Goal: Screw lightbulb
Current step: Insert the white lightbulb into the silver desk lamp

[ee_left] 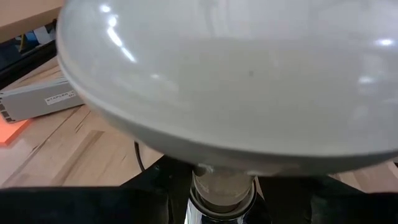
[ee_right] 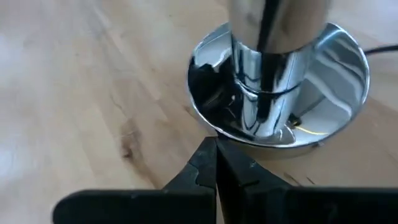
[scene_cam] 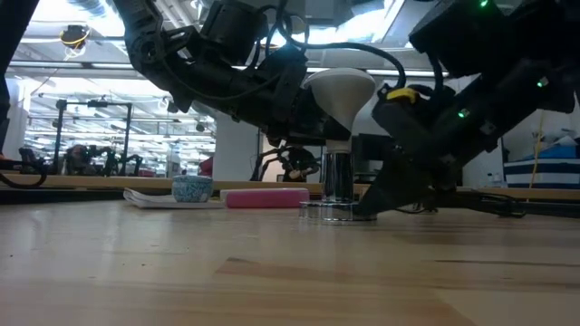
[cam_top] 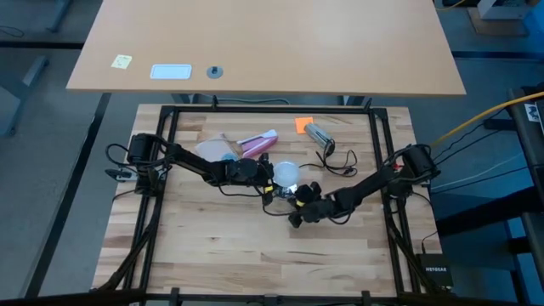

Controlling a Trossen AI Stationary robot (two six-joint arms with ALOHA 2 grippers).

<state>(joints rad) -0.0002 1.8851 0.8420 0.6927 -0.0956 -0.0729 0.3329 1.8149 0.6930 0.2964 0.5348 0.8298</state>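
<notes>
surface: wooden table | on it: chrome socket, pink-and-white tube, orange note, small cup

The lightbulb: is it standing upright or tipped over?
Upright: in the low view the lightbulb sits globe-up, base down in the chrome socket standing on the table.
</notes>
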